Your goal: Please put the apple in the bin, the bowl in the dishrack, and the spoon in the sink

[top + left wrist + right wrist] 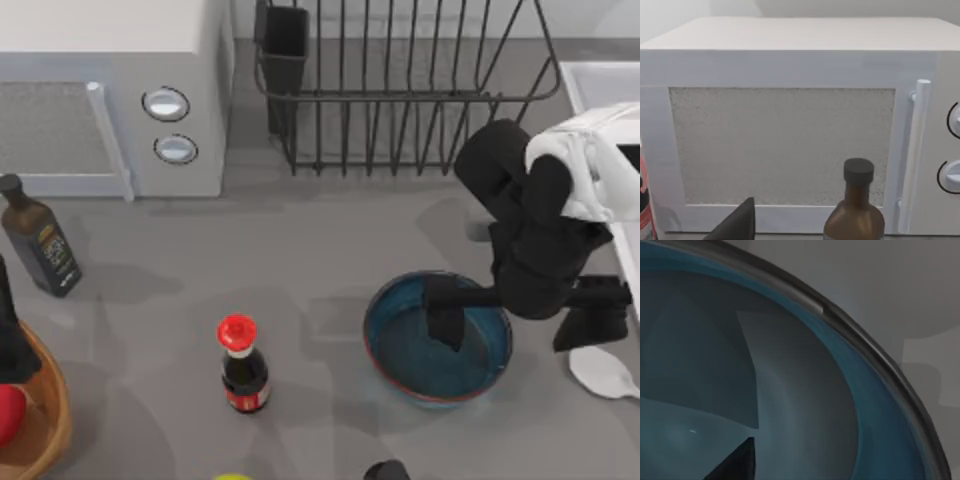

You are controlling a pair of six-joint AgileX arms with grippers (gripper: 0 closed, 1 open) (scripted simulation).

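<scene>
The blue bowl (400, 345) sits on the counter right of centre. My right gripper (517, 320) is open astride its right rim, with one finger (445, 318) inside and the other outside. The right wrist view looks into the bowl (805, 405) from close up. The white spoon (604, 372) lies on the counter just right of the bowl. The red apple (7, 412) rests in the wooden bin (52, 420) at the left edge, under my left gripper (10, 340), which is open. The dishrack (400, 90) stands at the back. Part of the sink (597, 78) shows behind my right arm.
A white microwave (110, 90) fills the back left, and it faces the left wrist camera (790, 150). A dark oil bottle (40, 245) stands in front of it. A red-capped sauce bottle (243, 365) stands left of the bowl. Small objects poke in at the front edge.
</scene>
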